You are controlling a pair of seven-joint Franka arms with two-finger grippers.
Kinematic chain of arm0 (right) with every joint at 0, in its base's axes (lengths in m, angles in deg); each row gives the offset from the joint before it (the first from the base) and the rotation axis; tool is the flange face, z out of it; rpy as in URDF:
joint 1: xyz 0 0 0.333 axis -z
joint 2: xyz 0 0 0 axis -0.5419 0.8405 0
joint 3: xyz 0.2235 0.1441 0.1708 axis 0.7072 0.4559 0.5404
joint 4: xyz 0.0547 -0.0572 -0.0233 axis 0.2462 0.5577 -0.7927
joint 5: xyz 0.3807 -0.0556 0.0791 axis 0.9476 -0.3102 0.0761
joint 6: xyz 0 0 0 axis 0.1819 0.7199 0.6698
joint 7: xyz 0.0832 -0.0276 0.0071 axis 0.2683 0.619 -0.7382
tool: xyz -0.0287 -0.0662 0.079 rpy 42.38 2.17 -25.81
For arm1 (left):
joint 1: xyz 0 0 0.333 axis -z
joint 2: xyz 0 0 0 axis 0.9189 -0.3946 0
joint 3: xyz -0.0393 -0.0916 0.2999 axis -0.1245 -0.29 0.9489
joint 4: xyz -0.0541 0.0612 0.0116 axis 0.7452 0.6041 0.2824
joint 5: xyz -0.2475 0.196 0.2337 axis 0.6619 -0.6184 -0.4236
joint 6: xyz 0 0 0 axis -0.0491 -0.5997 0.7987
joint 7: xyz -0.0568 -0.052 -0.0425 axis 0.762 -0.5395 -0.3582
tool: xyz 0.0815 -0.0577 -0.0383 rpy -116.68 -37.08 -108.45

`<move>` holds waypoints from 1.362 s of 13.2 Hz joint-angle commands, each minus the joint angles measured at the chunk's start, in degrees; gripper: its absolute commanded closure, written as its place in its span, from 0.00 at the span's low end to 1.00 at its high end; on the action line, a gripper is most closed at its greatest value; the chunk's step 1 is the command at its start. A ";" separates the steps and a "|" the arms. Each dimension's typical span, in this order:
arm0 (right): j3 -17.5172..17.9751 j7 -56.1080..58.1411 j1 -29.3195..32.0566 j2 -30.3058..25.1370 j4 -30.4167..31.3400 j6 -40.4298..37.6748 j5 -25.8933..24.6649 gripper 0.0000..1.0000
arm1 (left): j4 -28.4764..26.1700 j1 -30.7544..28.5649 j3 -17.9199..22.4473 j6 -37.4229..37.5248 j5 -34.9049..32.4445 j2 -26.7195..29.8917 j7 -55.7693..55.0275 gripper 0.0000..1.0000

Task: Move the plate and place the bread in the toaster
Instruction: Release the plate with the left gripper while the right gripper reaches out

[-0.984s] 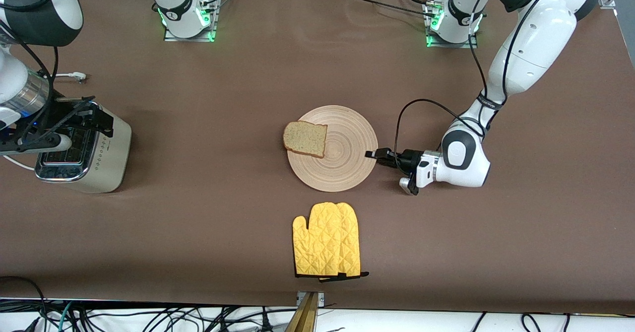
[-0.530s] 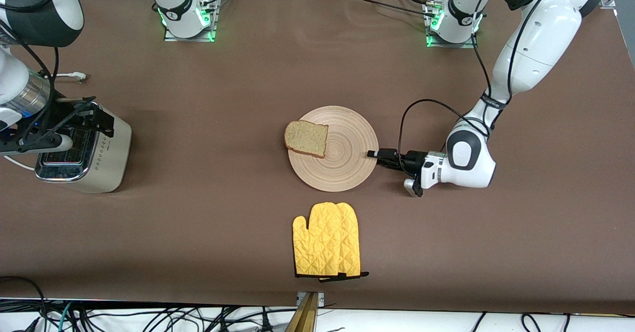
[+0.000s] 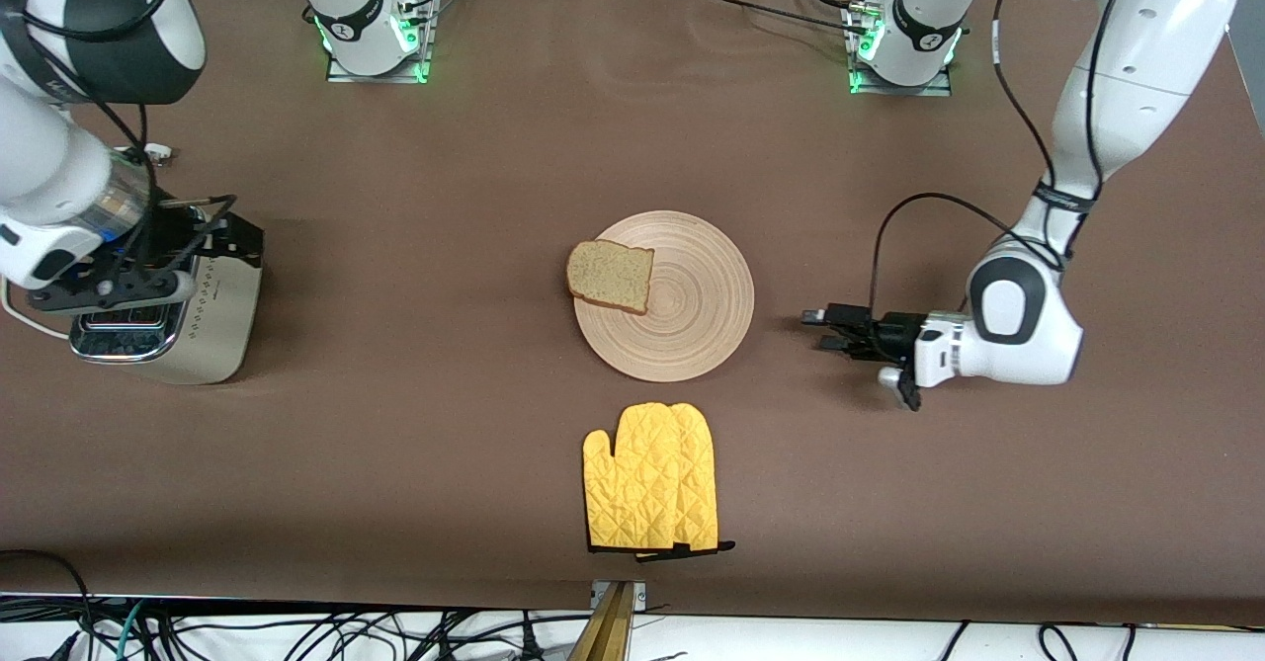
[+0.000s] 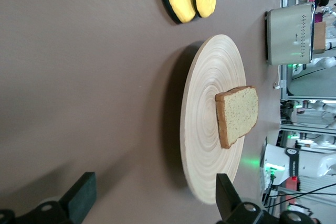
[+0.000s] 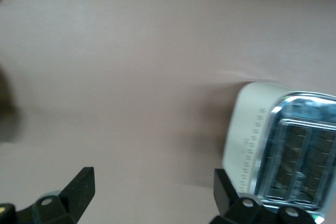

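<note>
Backed off the round ring-grained plate (image 3: 664,295), left gripper (image 3: 822,331) now gapes empty; right gripper (image 3: 232,238), released, hovers over chrome-topped toaster (image 3: 173,320)

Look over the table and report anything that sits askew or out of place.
The bread sits off-centre on the plate, one edge overhanging the rim toward the right arm's end. Otherwise nothing stands out: toaster upright, yellow oven mitt flat.

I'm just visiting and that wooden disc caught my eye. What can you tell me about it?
It is a round, flat plate of pale wood with ring-shaped grain, lying level on the brown table near its middle. A slice of speckled bread rests on it, overhanging the rim toward the toaster's end. Nothing else touches it; a yellow oven mitt lies nearer the camera.
</note>
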 commanded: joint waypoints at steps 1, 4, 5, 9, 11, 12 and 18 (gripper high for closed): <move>0.03 -0.68 -0.37 0.94 0.64 -0.45 7.21 0.00 | 2.00 -0.93 0.08 1.79 -12.31 2.98 -0.67 0.00; 0.12 -0.68 -0.63 2.70 3.53 2.01 16.51 0.00 | 3.16 -0.49 -0.27 1.96 -29.30 9.11 -9.07 0.00; 0.12 -0.68 -0.72 3.23 5.28 3.58 20.47 0.00 | 3.25 -0.23 -0.62 3.18 -33.87 11.83 -13.20 0.00; 0.21 -0.77 -6.15 4.55 14.86 16.14 29.19 0.00 | 7.27 0.65 -1.85 11.61 -43.74 19.49 -25.08 0.00; 0.21 -0.68 -7.49 5.95 16.72 17.92 35.25 0.00 | 9.74 1.01 -2.20 15.30 -46.30 23.18 -27.91 0.00; 0.21 -0.33 -7.75 6.92 17.08 18.19 38.59 0.00 | 9.93 1.01 -2.20 16.02 -46.39 24.94 -29.75 0.00; 0.30 3.09 -15.03 13.07 18.48 26.79 50.98 0.00 | 7.30 11.81 8.59 17.52 -49.03 37.15 -37.06 0.00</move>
